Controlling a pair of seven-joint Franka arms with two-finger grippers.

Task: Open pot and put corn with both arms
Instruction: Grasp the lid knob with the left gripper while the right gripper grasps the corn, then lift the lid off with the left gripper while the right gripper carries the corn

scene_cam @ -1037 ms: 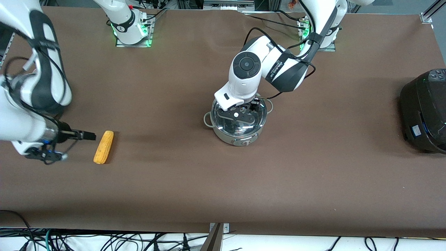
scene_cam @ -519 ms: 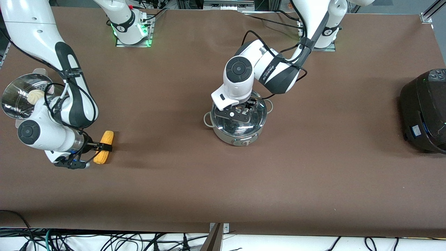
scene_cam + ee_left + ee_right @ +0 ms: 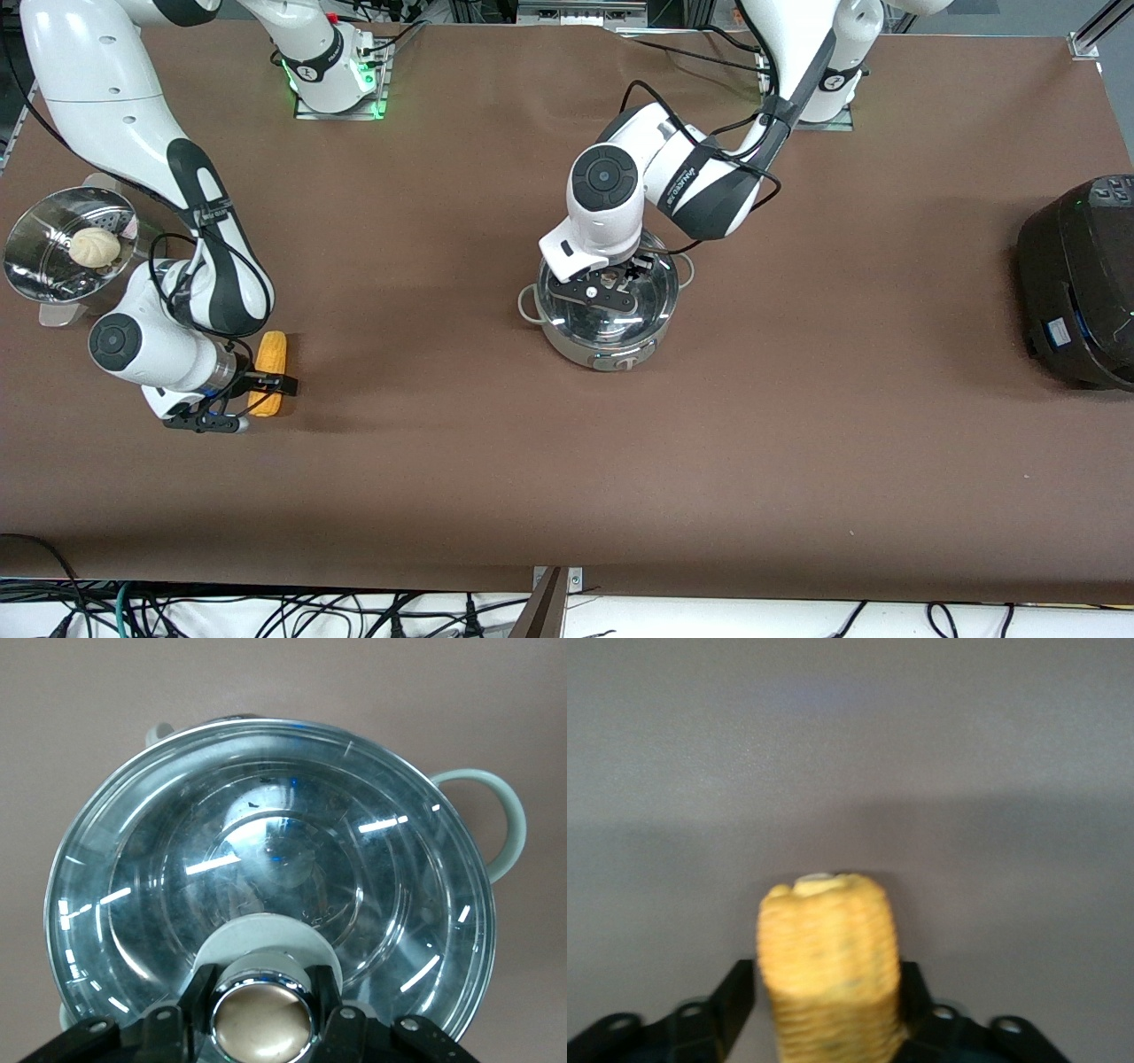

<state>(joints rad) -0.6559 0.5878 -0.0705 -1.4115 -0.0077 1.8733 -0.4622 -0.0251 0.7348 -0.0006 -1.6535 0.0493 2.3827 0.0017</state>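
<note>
The steel pot [image 3: 607, 350] stands mid-table with its glass lid [image 3: 660, 297] on. My left gripper [image 3: 611, 285] is down on the lid, shut on the tan knob [image 3: 261, 1020], one finger [image 3: 197, 988] on each side. The lid [image 3: 266, 842] and a loop handle [image 3: 505, 811] show in the left wrist view. The corn [image 3: 271, 353] lies on the table toward the right arm's end. My right gripper [image 3: 268, 390] is low over the corn's nearer half, open, with the cob [image 3: 828, 939] between its fingers [image 3: 740, 992].
A perforated steel steamer basket [image 3: 31, 275] with a white bun [image 3: 95, 245] stands at the table edge beside the right arm. A big black cooker [image 3: 1076, 283] stands at the left arm's end of the table.
My right arm has swung in and its gripper has come down around the corn. My left gripper has settled onto the lid knob. Pot and lid have not moved, but the corn has turned slightly.
</note>
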